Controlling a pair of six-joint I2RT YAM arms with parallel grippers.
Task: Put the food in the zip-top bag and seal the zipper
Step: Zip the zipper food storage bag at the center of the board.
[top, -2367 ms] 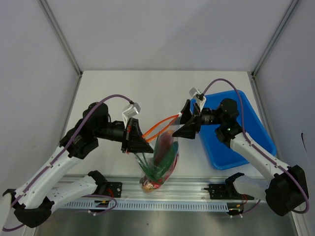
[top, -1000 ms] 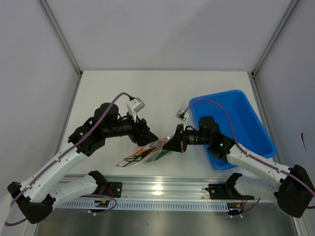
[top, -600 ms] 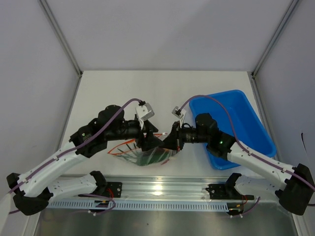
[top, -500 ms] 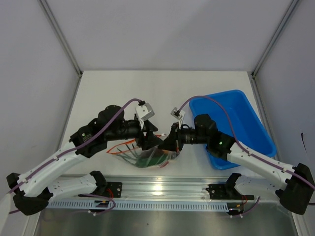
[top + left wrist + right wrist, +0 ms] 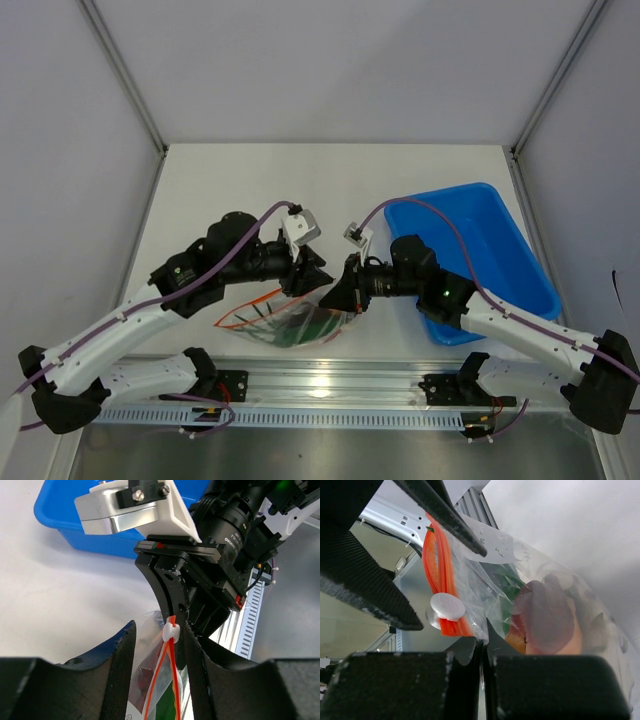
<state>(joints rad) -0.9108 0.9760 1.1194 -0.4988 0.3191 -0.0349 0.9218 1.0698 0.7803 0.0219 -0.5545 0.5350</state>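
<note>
Since the earlier top view, the zip-top bag (image 5: 290,325) has come down from hanging between the arms and is now held by the right tool above the tabletop (image 5: 330,190), close to the near edge. The left tool (image 5: 315,283) and right tool (image 5: 335,297) have drawn in until they almost meet at one end of the orange-red zipper (image 5: 255,308). The blue tray (image 5: 440,197) sits well apart on the right, and we see no food in it. We judge that the filling is done and only the sealing is left.

From the left wrist, the left tool (image 5: 159,627) has its fingers apart, straddling the zipper (image 5: 165,675) just short of the white slider (image 5: 170,631). Below the slider the two orange strips part, so we judge that the mouth is not yet shut there. The right tool (image 5: 175,611) is pinched onto the bag's end just beyond the slider, probably as an anchor so that the bag cannot follow a pull.

From the right wrist, the right tool (image 5: 482,647) has its fingers together on the clear plastic beside the slider (image 5: 447,606). Through the film we see the sausage in its bun (image 5: 542,617) and green pieces (image 5: 506,587) inside the bag. The left tool (image 5: 451,587) brackets the zipper (image 5: 439,560) without gripping it.
</note>
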